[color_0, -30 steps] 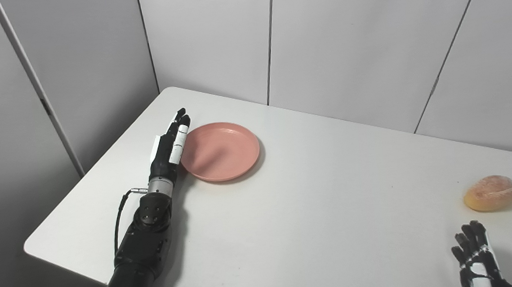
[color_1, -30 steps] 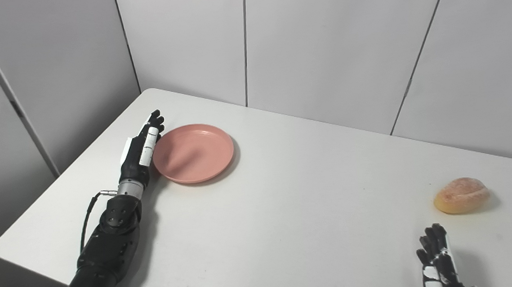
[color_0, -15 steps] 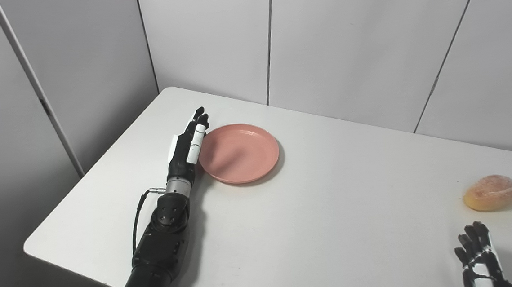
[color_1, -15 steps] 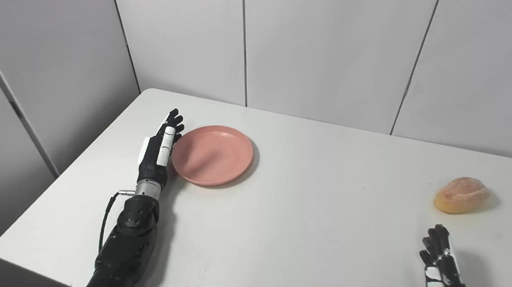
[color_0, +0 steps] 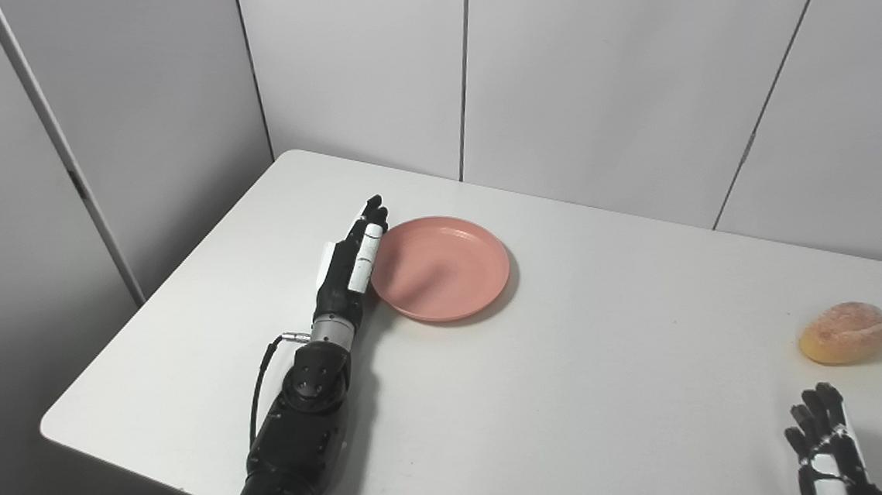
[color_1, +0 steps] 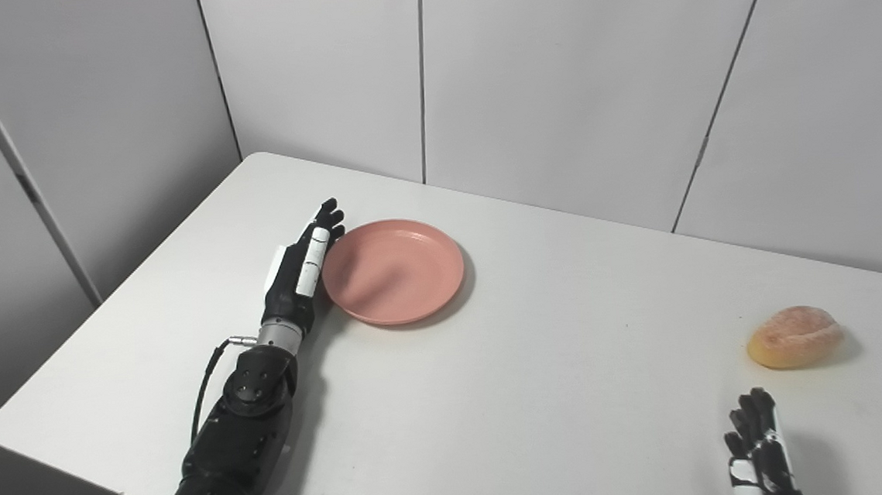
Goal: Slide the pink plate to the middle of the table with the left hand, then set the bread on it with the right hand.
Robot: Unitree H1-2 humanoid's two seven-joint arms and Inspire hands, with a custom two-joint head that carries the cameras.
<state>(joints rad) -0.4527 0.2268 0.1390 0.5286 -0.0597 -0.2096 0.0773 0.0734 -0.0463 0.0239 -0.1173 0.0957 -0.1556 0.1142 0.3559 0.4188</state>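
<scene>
My left hand lies flat on the bench, fingers straight and together, its edge pressed against the left rim of the plate. The plate sits left of the bench's middle, with nothing on it. The bread rests near the right edge, well apart from the plate. My right hand shows at the bottom edge just below the bread, not touching it, fingers spread and pointing up, holding nothing.
</scene>
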